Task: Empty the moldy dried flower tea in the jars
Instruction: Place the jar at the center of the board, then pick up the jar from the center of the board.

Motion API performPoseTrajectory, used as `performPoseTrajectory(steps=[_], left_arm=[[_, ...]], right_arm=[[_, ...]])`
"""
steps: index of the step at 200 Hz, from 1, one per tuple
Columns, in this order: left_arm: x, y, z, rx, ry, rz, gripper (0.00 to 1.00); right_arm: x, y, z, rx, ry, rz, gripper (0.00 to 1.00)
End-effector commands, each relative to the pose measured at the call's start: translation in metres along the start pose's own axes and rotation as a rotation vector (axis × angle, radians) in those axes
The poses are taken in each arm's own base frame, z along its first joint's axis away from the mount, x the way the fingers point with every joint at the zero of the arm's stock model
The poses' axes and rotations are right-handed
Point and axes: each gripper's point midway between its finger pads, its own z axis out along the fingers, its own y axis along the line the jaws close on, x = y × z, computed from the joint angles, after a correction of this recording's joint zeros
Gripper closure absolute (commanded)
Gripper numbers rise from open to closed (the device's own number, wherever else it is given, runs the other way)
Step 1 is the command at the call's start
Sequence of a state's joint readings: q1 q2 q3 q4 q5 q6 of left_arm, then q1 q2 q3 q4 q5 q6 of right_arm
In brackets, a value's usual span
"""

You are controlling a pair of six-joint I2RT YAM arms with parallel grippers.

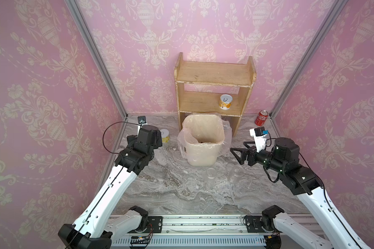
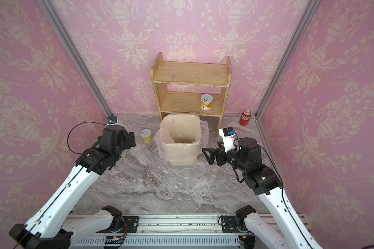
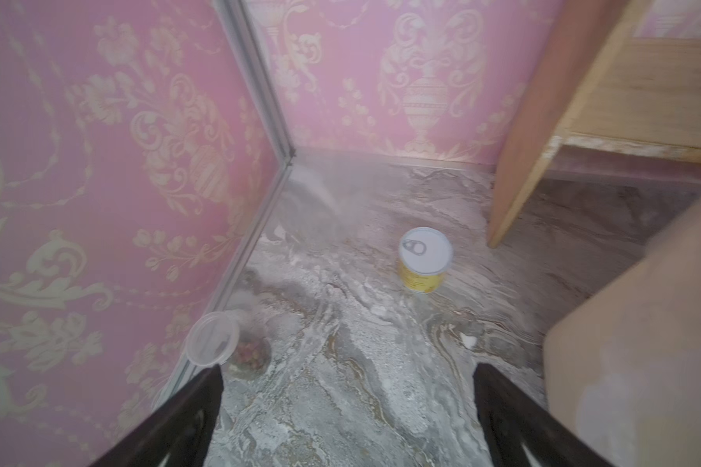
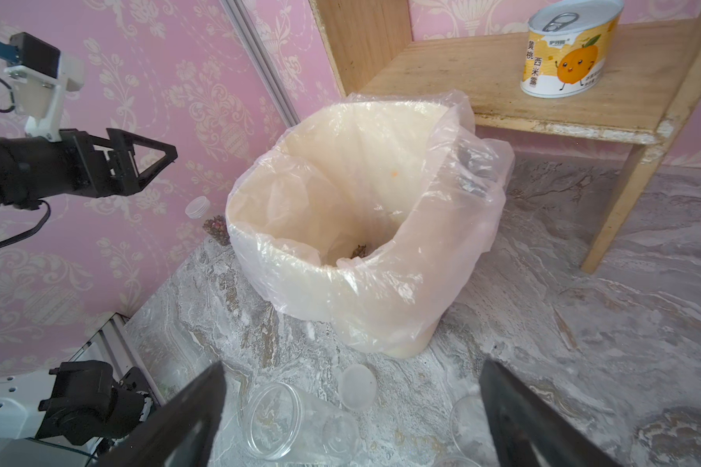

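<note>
Left gripper [image 3: 349, 370]: your jaws stand spread wide with nothing between them, over bare marble floor [image 3: 340, 424].
Capped jar [image 3: 219, 343]: just ahead of the fingertip [image 3: 203, 392] nearest the side wall. The lid is on. It does not touch that finger.
Tea heap [image 3: 251, 358]: pinkish-brown buds in the bottom of the capped jar, outside your jaws.
Yellow tin [image 3: 423, 263]: farther ahead of the left gripper, apart from the capped jar.
Right gripper [image 4: 351, 366]: jaws spread wide and empty, pointing at the bin.
Bin [image 4: 340, 299]: straight ahead of the right gripper, lined with a clear bag.
Tea clump [image 4: 359, 251]: a small dark patch at the bottom of the bin.
Clear jar [image 1: 211, 173]: below the right gripper and in front of the bin, mouth open, no tea seen inside.
Second clear jar [image 1: 238, 171]: beside the first and under the right gripper, likewise bare.
Loose lid [image 4: 357, 386]: on the floor between your right fingers, near the foot of the bin.
</note>
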State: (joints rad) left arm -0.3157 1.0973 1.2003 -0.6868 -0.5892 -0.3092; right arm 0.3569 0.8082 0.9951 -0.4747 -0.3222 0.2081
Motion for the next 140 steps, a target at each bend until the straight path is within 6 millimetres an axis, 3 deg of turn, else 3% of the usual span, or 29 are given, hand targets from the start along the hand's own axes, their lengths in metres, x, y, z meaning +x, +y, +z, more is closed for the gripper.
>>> performPoseTrajectory(steps=[1,50,95,140], left_arm=[[0.013,0.026,0.03,-0.089,0.065,-0.058,0.01],[0.046,0.075,0.088,-0.195,0.168,-0.254,0.01],[0.079,0.083,0.121,-0.244,0.244,-0.299,0.01],[0.096,0.1,0.138,-0.29,0.27,-0.332,0.01]], right_arm=[[-0.005,0.013,-0.003,-0.055,-0.023,-0.047,0.0],[-0.008,0.023,-0.005,-0.089,-0.033,-0.076,0.0],[-0.005,0.025,-0.002,-0.097,-0.016,-0.079,0.0],[-0.004,0.027,-0.003,-0.098,-0.019,-0.085,0.0]])
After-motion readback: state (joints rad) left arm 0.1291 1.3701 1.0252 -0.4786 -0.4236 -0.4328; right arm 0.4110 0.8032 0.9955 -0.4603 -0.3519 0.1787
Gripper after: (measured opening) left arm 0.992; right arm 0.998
